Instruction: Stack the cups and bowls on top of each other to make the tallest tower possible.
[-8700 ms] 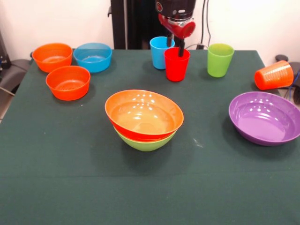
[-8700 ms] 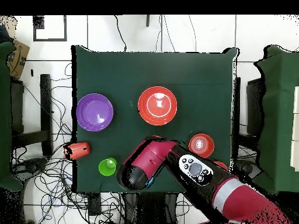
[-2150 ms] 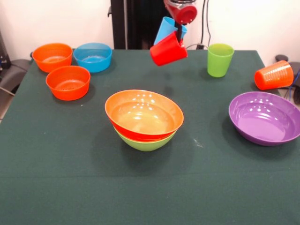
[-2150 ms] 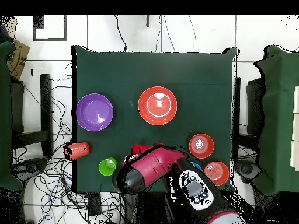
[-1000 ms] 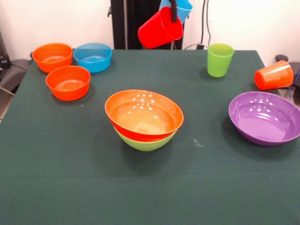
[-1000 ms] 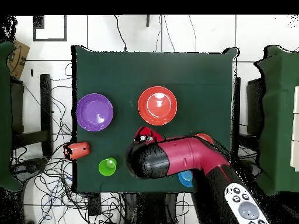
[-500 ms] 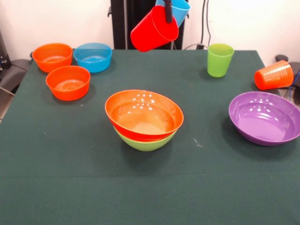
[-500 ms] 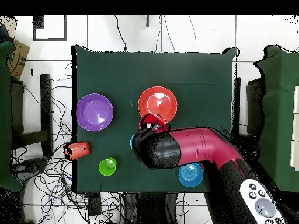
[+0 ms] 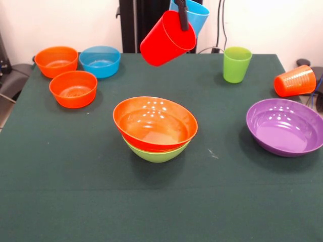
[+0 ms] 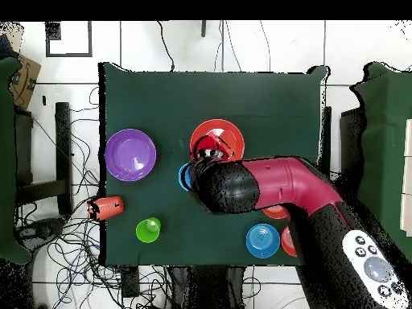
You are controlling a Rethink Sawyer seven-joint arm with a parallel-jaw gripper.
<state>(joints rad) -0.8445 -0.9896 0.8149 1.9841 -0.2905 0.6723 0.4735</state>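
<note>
The tower is an orange-red bowl [image 9: 155,121] nested in a lime green bowl [image 9: 157,154] at mid-table. High over the middle of the table, my gripper [image 9: 182,19] is shut on the tilted red cup [image 9: 166,39], and the light blue cup [image 9: 193,11] hangs pinched against it. In the overhead view the arm [image 10: 257,189] hides most of both cups; the red cup [image 10: 211,150] shows over the orange-red bowl's rim [image 10: 217,127]. The lime green cup [image 9: 236,64] stands upright, and the orange cup [image 9: 295,80] lies on its side.
The purple bowl [image 9: 285,126] sits at the right. Two small orange bowls [image 9: 56,60] [image 9: 73,88] and the small blue bowl [image 9: 100,61] cluster at the far left. In the overhead view, cables lie on the floor beyond the table edge [image 10: 103,161].
The red and light blue cups left the table together, lifted and tilted in my grip. Over the last second the arm carried them toward the stacked bowls.
</note>
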